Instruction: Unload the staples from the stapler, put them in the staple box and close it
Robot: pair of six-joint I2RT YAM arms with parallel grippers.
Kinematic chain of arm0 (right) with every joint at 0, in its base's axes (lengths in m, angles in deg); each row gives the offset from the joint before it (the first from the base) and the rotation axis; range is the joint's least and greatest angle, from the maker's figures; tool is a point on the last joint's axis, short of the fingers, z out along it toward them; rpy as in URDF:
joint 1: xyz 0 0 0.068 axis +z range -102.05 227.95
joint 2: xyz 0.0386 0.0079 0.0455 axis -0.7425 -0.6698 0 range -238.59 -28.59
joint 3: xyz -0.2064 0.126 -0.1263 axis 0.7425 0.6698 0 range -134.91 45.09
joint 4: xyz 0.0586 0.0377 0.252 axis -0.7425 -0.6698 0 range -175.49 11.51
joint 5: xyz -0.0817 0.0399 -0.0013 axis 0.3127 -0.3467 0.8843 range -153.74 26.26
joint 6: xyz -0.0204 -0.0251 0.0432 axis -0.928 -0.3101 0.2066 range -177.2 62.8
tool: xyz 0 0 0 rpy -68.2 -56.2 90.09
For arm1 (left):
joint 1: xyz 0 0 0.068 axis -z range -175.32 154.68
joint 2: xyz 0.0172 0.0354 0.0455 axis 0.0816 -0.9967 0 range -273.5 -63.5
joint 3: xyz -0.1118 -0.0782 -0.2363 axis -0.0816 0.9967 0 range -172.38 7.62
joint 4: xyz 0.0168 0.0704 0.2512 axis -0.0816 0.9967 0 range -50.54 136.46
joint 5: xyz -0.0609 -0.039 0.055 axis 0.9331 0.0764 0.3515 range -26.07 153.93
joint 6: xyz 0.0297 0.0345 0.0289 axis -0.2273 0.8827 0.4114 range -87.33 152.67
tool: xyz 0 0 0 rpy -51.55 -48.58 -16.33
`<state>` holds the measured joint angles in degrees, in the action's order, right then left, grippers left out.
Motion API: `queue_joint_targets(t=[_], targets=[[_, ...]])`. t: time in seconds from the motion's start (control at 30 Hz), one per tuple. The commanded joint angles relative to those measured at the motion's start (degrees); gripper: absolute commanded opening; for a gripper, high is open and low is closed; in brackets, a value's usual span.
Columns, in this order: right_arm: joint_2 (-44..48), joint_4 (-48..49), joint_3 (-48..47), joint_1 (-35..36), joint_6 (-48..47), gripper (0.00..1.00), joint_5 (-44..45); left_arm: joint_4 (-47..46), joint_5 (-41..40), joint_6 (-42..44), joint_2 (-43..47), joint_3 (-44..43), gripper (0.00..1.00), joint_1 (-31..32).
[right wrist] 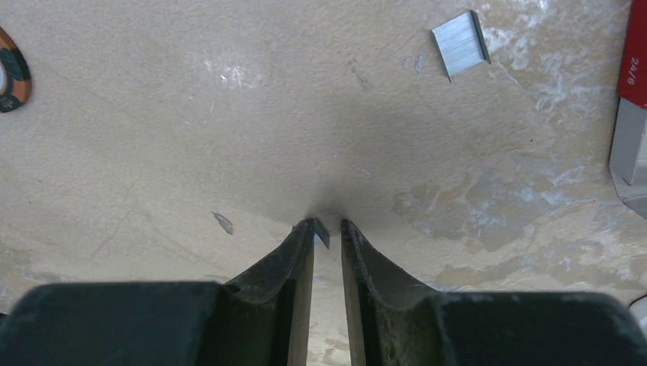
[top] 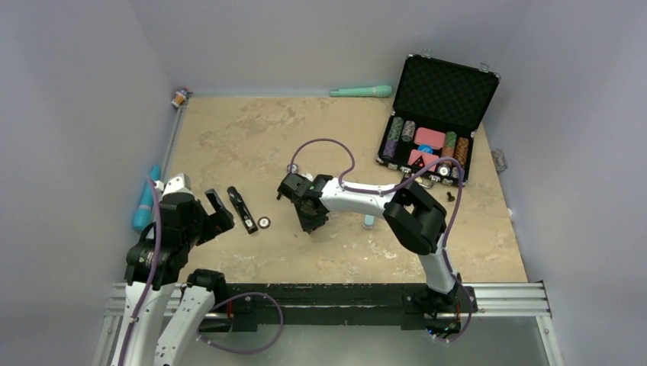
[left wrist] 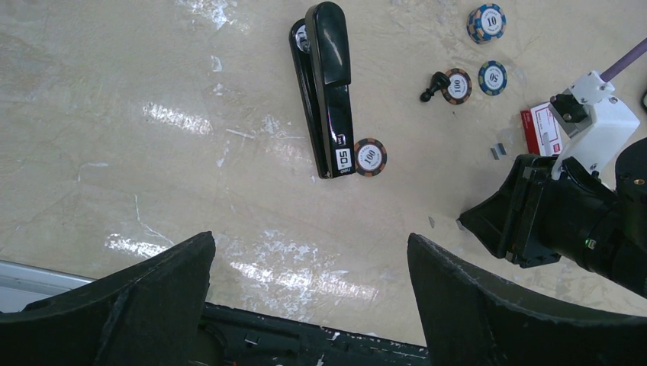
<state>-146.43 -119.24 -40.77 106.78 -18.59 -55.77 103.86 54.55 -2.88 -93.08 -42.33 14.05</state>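
The black stapler lies shut on the table. My left gripper hovers near it, wide open and empty. My right gripper points down at the table, right of the stapler. Its jaws stand a narrow gap apart. A tiny bit of staples leans on the left fingertip and does not touch the other finger. A short silvery strip of staples lies loose on the table beyond the fingers.
A poker chip sits at the stapler's end, and more chips and a small black piece lie nearby. A red-and-white box lies by the strip. An open chip case stands at the back right.
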Motion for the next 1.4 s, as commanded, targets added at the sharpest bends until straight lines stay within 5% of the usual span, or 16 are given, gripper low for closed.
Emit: queue_joint_targets(t=[0.0, 0.23, 0.43, 1.07, 1.37], targets=[[2.0, -0.5, 2.1, 0.2, -0.8, 0.22, 0.0, -0.7, -0.2, -0.5, 0.6, -0.3, 1.00, -0.7], [1.2, -0.3, 1.0, 0.3, -1.8, 0.17, 0.2, -0.8, -0.1, -0.4, 0.5, -0.2, 1.00, -0.9], [1.4, -0.6, 0.4, 0.3, -2.5, 0.00, 0.2, -0.8, 0.0, -0.4, 0.5, -0.2, 1.00, -0.9], [8.6, -5.4, -3.1, -0.3, -2.2, 0.00, 1.8, -0.8, 0.2, -0.4, 0.2, -0.2, 1.00, -1.0], [11.2, -5.3, -2.3, -8.5, -4.8, 0.00, 2.9, -0.7, 0.5, -0.6, 0.1, -0.1, 1.00, -0.9]])
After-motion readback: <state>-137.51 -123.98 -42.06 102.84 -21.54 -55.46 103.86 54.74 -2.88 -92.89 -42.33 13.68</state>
